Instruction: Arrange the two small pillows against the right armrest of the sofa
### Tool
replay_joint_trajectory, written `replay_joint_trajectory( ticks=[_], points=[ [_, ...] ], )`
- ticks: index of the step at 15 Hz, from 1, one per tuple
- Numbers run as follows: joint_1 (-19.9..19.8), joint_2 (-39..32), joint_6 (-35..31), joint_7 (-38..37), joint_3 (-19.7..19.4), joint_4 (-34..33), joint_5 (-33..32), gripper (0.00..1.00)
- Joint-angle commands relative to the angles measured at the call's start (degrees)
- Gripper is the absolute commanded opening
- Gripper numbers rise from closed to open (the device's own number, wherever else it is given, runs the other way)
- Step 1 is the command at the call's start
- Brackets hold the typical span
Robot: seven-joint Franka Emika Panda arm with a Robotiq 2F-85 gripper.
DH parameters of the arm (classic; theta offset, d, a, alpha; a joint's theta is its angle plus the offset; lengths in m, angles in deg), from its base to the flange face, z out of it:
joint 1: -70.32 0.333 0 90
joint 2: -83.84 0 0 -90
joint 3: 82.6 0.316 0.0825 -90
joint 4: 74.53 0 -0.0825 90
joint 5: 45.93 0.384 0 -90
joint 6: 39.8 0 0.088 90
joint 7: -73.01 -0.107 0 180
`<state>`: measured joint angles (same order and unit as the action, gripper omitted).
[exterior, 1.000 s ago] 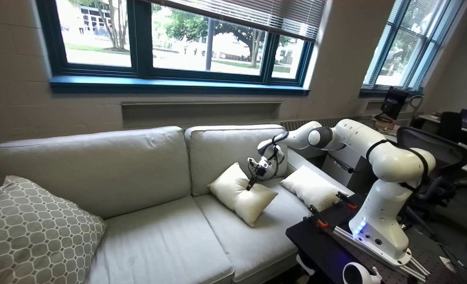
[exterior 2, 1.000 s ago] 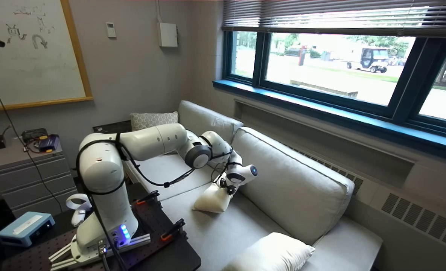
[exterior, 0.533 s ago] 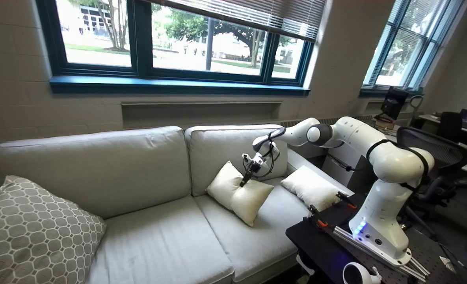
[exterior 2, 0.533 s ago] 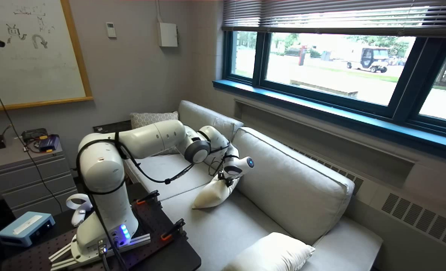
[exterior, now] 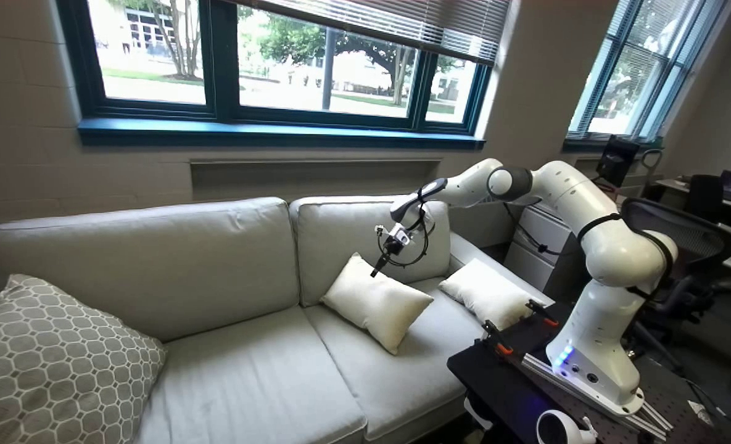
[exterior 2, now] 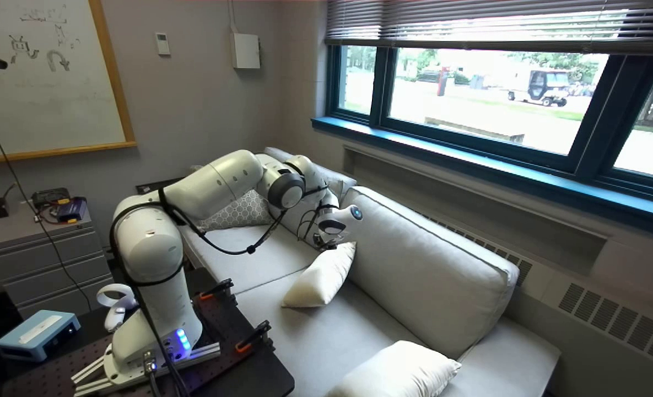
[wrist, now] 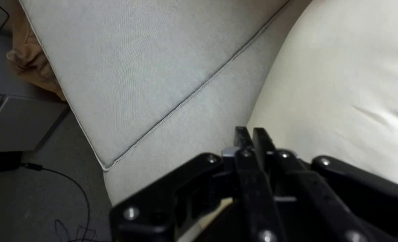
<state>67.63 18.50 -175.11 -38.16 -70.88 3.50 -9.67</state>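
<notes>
Looks like dull cloth on the long cream sofa [exterior: 266, 357], smoother, shinier cloth on two small square cream-white pillows [exterior: 380, 311], and smooth, shiny plastic on the bent white robot arm [exterior: 572, 191].

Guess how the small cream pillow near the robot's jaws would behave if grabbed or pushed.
The small cream pillow would probably squash: it looks plump, with soft creases in the wrist view. Its stuffed shape suggests little weight. Tilted on the seat cushion, it might flop flat if pushed.
</notes>
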Motion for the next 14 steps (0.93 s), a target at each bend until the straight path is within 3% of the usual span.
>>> replay_joint_trajectory(
  ticks=[1,3,4,5,6,9,10,12,14],
  points=[
    [-0.63,10.38,-5.36,6.9,0.09,13.51,3.5,0.1],
    [-1.3,14.09,-5.36,10.45,-0.2,18.72,4.95,0.07],
    [-1.14,15.86,-4.66,11.76,-1.07,21.42,5.17,0.34],
    [-0.97,16.93,-3.04,12.76,-1.99,22.96,4.76,0.32],
    [0.94,11.86,-3.08,10.02,-2.8,15.62,5.12,0.09],
    [0.77,14.66,-2.83,11.79,-3.77,20.2,5.16,0.3],
    [0.79,14.88,-2.83,11.82,-3.78,20.53,5.17,0.58],
    [2.91,10.72,-0.06,8.89,-6.07,16.93,2.74,0.59],
    [4.81,5.67,-0.54,5.84,-8.15,12.79,2.69,0.73]
  ],
)
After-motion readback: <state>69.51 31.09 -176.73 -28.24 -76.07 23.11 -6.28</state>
